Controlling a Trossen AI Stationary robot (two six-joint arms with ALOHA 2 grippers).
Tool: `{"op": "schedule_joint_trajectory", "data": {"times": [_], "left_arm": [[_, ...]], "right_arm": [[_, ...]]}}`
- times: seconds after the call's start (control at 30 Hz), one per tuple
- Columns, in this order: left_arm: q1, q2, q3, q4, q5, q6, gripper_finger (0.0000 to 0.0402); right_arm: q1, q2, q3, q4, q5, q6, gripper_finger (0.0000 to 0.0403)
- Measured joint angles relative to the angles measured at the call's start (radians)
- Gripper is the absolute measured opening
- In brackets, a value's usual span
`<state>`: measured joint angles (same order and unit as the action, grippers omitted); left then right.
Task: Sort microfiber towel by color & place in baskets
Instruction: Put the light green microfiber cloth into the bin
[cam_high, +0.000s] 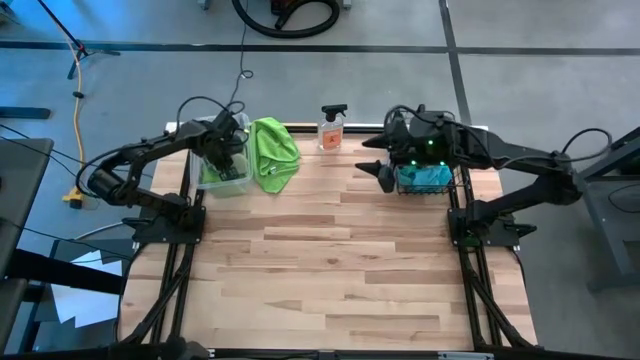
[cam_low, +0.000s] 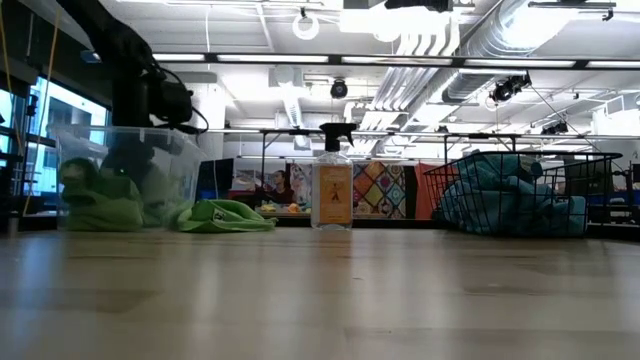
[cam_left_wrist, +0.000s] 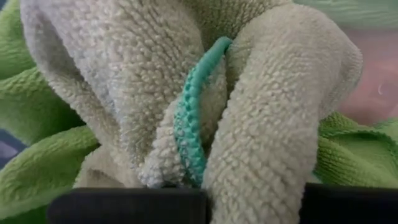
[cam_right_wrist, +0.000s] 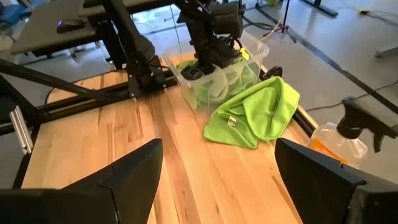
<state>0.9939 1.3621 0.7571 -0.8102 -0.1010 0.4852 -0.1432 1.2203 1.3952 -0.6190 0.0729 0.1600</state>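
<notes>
Overhead, we see the left end effector (cam_high: 226, 150) lowered into the clear see-through plastic tub (cam_high: 213, 182) at the upper left of the wooden table (cam_high: 330, 260), clamped on a fuzzy cream microfiber towel (cam_left_wrist: 261, 112) whose teal-stitched hem fills its wrist view. A lime green towel (cam_high: 273, 153) lies crumpled on the table just right of the tub, touching it. At upper centre stands a clear spray bottle with a black trigger (cam_high: 332, 127). To the right, we find the right end effector (cam_high: 384, 174) spread wide and holding nothing, just left of the black wire-mesh basket (cam_high: 458, 184) heaped with sky blue towels (cam_high: 424, 177).
</notes>
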Motion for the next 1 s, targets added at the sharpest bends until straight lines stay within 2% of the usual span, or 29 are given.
{"op": "schedule_joint_trajectory", "data": {"times": [0.2,0.5,0.8,1.0], "left_arm": [[0.0,0.0,-0.018,0.031,0.007,0.051,0.0018],[0.0,0.005,0.044,-0.026,0.003,0.039,0.0099],[0.001,0.005,0.171,-0.206,0.001,-0.092,0.0195],[0.001,0.005,0.283,-0.316,0.0,-0.171,0.0224]], "right_arm": [[0.0,0.016,0.0,0.005,-0.003,-0.002,0.0307],[0.0,0.017,0.0,0.002,-0.005,-0.002,0.0307],[0.0,0.017,0.0,0.002,-0.006,-0.011,0.0307],[0.0,0.017,0.0,0.002,-0.006,-0.038,0.0307]]}}
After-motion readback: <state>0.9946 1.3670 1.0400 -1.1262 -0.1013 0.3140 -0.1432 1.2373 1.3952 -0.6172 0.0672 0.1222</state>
